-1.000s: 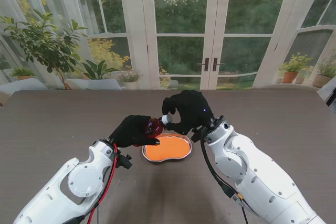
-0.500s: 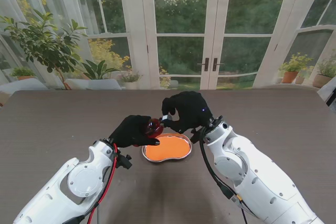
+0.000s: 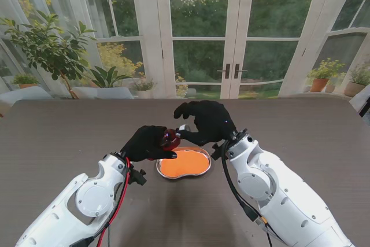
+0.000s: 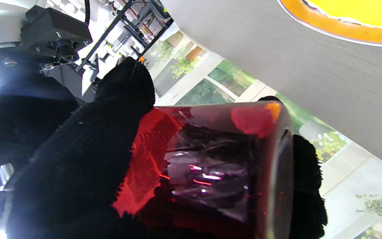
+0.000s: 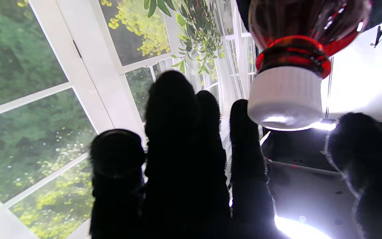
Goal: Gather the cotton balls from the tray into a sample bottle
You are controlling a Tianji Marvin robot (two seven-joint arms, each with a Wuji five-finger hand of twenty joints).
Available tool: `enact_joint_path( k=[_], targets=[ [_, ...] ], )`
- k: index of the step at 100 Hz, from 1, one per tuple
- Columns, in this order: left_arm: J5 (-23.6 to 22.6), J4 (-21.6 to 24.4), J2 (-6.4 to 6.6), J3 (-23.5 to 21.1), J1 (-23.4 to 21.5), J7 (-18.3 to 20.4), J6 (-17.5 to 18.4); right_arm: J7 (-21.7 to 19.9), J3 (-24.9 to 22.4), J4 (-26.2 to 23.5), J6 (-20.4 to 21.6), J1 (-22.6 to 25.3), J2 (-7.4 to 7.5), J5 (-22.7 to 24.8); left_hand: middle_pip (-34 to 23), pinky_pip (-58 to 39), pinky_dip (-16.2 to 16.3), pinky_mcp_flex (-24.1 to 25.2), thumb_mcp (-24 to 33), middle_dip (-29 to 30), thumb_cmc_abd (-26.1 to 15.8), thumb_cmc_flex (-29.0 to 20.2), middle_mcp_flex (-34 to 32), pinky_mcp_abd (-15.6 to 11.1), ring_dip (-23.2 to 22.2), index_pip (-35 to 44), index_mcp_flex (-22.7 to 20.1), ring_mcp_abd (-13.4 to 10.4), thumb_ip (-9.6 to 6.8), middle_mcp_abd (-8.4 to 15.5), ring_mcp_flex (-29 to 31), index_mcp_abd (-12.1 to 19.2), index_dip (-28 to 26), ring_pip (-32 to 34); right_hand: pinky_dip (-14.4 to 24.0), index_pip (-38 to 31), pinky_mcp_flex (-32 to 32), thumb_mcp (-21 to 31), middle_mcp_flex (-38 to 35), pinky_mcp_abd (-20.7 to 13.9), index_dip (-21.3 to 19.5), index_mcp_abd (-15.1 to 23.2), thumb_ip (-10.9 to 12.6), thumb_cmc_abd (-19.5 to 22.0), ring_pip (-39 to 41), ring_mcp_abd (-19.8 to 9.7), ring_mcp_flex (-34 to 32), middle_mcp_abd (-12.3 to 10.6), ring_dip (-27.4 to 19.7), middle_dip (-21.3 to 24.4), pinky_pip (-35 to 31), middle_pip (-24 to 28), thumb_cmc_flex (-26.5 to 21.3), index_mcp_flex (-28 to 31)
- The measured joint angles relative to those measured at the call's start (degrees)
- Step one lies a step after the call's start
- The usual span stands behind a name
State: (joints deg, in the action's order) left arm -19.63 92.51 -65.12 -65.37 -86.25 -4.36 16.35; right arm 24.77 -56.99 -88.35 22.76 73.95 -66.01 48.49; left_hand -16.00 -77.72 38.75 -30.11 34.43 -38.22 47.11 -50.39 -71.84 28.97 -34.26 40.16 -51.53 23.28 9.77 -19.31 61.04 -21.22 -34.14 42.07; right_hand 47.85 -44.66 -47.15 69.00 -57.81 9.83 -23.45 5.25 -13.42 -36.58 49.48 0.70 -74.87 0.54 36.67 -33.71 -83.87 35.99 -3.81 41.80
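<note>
A kidney-shaped metal tray with a flat orange layer inside [image 3: 184,163] sits on the dark wood-grain table [image 3: 69,131], just nearer to me than both hands' fingertips; no cotton balls can be made out in it. Between the hands nothing stands in the way but the bottle itself.

The black-gloved left hand [image 3: 147,143] is wrapped around a dark red translucent sample bottle [image 3: 170,139], held off the table beside the tray's rim; the left wrist view shows its fingers [image 4: 88,159] clamped along the glass [image 4: 217,166].

The bottle's white ribbed cap [image 5: 285,98] is on and points toward the black-gloved right hand [image 3: 205,121]. That hand's fingers [image 5: 171,132] are spread apart, with the cap in the gap between forefinger and thumb, touching neither.
</note>
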Motion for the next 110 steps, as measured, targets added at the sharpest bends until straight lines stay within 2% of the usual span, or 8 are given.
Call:
enact_joint_path(
  k=[10,22,39,51,80,86,93,110],
  targets=[
    [0.02,-0.10,-0.07,0.17,0.18,-0.35,0.07,-1.16,-0.47,-0.49,0.45,0.59,0.01,-1.23,0.00,0.00,0.00,0.00,0.00,0.00,0.00,0.00,0.00,0.00,0.00,0.00,0.00,0.00,0.00,0.00,0.00,0.00,0.00,0.00,-0.54,-0.29,0.97,-0.04,2.92,0.63,0.00,-0.88,0.01,-3.42,-5.39,0.73,1.05,0.67,-0.91,1.80,2.09,-0.48,0.63,-2.50],
    [0.08,-0.31,-0.17,0.39,0.41,-0.67,0.18,-1.69,-0.67,-0.64,1.31,0.94,0.09,-1.21,0.00,0.00,0.00,0.00,0.00,0.00,0.00,0.00,0.00,0.00,0.00,0.00,0.00,0.00,0.00,0.00,0.00,0.00,0.00,0.00,-1.91,-1.26,1.98,2.01,6.22,0.68,0.00,-2.14,0.01,-11.56,-10.45,1.31,3.01,1.33,-2.03,3.08,6.36,0.03,0.44,-4.56],
    [0.18,-0.57,-0.32,0.68,0.66,-1.18,0.38,-3.07,-0.32,-0.95,1.83,1.05,0.36,-1.46,0.00,0.00,0.00,0.00,0.00,0.00,0.00,0.00,0.00,0.01,0.00,0.00,0.00,0.00,0.00,0.00,0.00,0.00,0.00,0.00,-3.23,-3.55,0.97,4.81,7.72,0.69,0.00,-3.27,0.01,-20.48,-13.56,1.44,3.64,2.02,-3.49,3.76,8.74,0.55,-4.22,-5.23],
    [0.30,-0.85,-0.45,1.01,0.96,-1.70,0.57,-3.02,0.49,-0.82,1.92,0.91,0.40,-1.80,0.00,0.00,0.00,0.00,0.00,0.00,0.00,0.00,0.00,0.01,0.00,0.00,0.00,0.00,0.00,0.00,0.00,0.00,0.00,0.00,-3.34,-6.54,-1.84,5.56,7.71,0.69,-0.20,-3.52,0.01,-22.24,-13.37,1.36,3.15,2.06,-3.50,3.76,8.76,2.78,-6.69,-5.18],
    [0.46,-1.41,-0.76,1.57,1.56,-2.48,0.94,0.13,2.56,0.94,1.73,-0.10,-0.37,-2.53,0.00,0.00,0.00,0.00,0.00,0.00,0.00,0.00,0.00,0.01,0.00,0.00,0.00,0.01,0.00,0.00,0.00,0.00,0.00,0.01,-3.34,-10.04,-10.25,7.84,-3.91,0.69,-1.29,-5.07,0.01,-22.27,5.15,-0.81,1.96,2.75,-0.30,2.88,4.85,5.56,-15.95,0.68],
    [0.46,-1.42,-0.78,1.59,1.55,-2.52,0.94,0.48,2.67,1.09,1.73,-0.22,-0.55,-2.60,0.00,0.00,0.00,0.00,0.00,0.00,0.00,0.00,0.00,0.01,0.00,0.00,0.00,0.01,0.00,0.00,0.00,0.00,0.00,0.01,-3.34,-13.17,-11.61,7.84,-5.88,0.69,4.68,-5.08,-4.69,-22.27,8.41,-0.86,1.93,3.03,-0.16,1.87,3.81,5.25,-17.76,1.63],
    [0.46,-1.45,-0.81,1.64,1.55,-2.68,0.94,0.86,2.81,1.19,1.73,-0.35,-0.68,-2.73,0.00,0.00,0.00,0.00,0.00,0.00,0.00,0.00,0.00,0.01,0.00,0.00,0.00,0.01,0.00,0.00,0.00,0.00,0.00,0.01,-3.34,-18.10,-12.90,7.84,-7.71,0.68,8.27,-5.13,-8.83,-22.59,11.96,-0.93,1.26,3.40,1.20,0.93,2.69,4.08,-19.14,1.95],
    [0.49,-1.63,-0.86,1.79,1.60,-3.04,0.94,1.99,3.20,1.74,1.90,-0.57,-1.00,-3.03,0.00,0.00,0.00,0.00,0.03,0.00,0.00,-0.05,0.00,0.01,0.00,0.00,0.00,0.01,0.00,0.00,0.00,0.00,0.00,0.01,-3.34,-21.63,-13.86,7.73,-9.22,-0.55,10.81,-4.49,-10.14,-23.26,17.49,-0.95,0.90,3.81,4.08,-1.40,0.20,3.72,-20.04,2.98]
  ],
)
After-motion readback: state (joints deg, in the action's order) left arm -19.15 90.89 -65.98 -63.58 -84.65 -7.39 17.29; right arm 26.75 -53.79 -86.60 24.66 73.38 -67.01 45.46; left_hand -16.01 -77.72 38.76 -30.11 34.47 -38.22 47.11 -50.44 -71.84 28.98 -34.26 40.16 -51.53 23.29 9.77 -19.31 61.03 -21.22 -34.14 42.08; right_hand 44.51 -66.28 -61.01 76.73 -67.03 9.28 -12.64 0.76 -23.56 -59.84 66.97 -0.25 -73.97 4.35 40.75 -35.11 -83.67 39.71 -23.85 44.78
